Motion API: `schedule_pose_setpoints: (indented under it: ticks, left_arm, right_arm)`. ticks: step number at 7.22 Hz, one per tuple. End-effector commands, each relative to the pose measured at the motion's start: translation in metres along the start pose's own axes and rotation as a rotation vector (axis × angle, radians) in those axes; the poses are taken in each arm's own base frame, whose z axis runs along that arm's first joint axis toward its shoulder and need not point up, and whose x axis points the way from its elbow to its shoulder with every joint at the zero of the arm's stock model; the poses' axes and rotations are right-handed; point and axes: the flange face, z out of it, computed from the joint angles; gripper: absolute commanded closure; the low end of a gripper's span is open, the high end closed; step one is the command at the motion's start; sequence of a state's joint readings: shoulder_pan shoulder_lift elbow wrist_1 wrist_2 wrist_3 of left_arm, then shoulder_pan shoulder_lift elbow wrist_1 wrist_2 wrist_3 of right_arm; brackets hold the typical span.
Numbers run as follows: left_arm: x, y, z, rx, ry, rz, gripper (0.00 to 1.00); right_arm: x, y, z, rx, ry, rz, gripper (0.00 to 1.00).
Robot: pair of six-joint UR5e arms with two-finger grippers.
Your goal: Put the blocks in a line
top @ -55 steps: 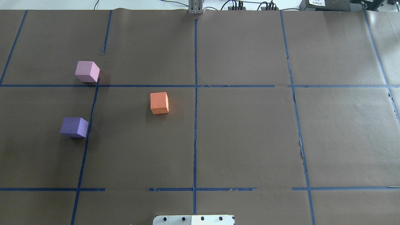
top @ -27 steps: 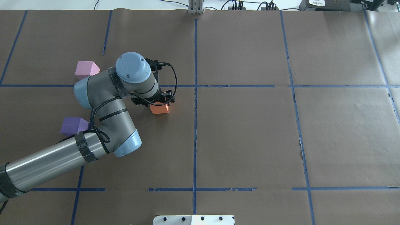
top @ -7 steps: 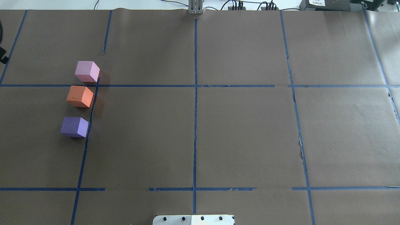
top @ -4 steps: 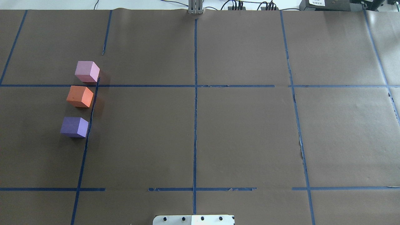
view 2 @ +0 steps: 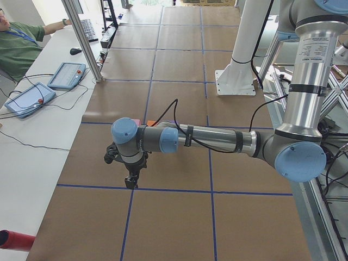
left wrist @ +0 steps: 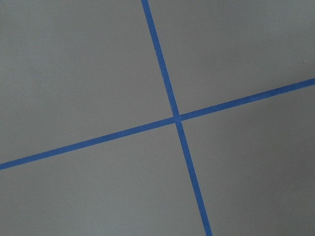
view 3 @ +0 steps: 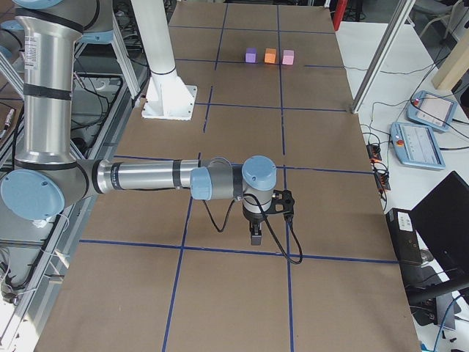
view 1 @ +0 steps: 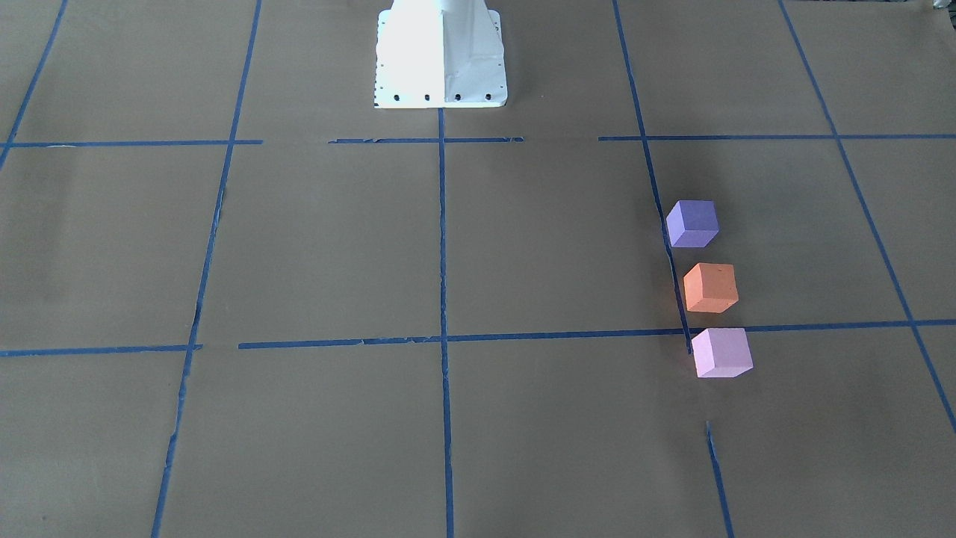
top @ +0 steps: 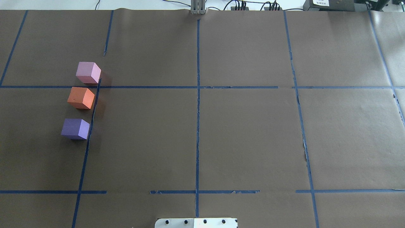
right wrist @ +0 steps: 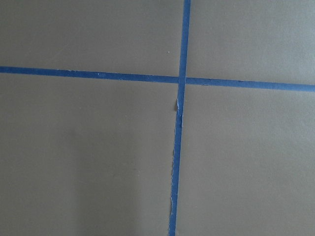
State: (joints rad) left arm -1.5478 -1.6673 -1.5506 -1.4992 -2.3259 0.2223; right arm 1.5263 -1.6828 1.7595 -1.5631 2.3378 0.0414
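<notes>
Orange block (top: 81, 98) between pink block (top: 88, 72) & purple block (top: 75, 128), left side of table, beside blue tape line (top: 91, 117), none touching. Row looks done, imo. L gripper (view 2: 130, 182), R gripper (view 3: 255, 236) well apart from blocks; fingers spread or pressed: can't tell. If tidying: even out gaps, orange sits nearer pink.

We see three cubes in a slightly slanted row on brown paper (view 1: 314, 239), on the view's right. The violet-purple cube (view 1: 692, 223) is nearest the white robot base (view 1: 441, 56), the orange cube (view 1: 710, 288) in the middle, the pale pink cube (view 1: 721, 353) farthest. None touch. A crosswise blue tape line (view 1: 567, 334) passes between orange and pink
</notes>
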Motion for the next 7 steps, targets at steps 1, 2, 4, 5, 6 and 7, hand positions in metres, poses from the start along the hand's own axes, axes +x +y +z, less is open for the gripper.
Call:
schedule_pose_setpoints:
  ticks: [1, 2, 4, 5, 6, 7]
  left_arm:
    - [-0.0073, 0.0051, 0.0102, -0.008, 0.062, -0.057, 0.00]
    - [-0.0065, 0.0048, 0.0091, -0.007, 0.060, -0.073, 0.00]
    - [-0.0078, 0.0039, 0.0079, 0.016, 0.045, -0.051, 0.00]
    - [-0.0098, 0.0094, 0.0113, 0.011, 0.046, -0.056, 0.00]
    - [-0.0102, 0.0095, 0.0118, 0.011, 0.046, -0.058, 0.00]
    - [-0.0097, 0.0093, 0.0113, 0.012, 0.046, -0.055, 0.00]
  right_arm:
    - [0.0000, 0.0000, 0.0000, 0.000, 0.000, 0.000, 0.00]
    - [-0.0005, -0.0001, -0.0005, 0.001, 0.000, -0.001, 0.00]
    - [0.0000, 0.0000, 0.0000, 0.000, 0.000, 0.000, 0.00]
    - [0.0000, 0.0000, 0.0000, 0.000, 0.000, 0.000, 0.00]
    - [0.0000, 0.0000, 0.0000, 0.000, 0.000, 0.000, 0.00]
    - [0.0000, 0.0000, 0.0000, 0.000, 0.000, 0.000, 0.00]
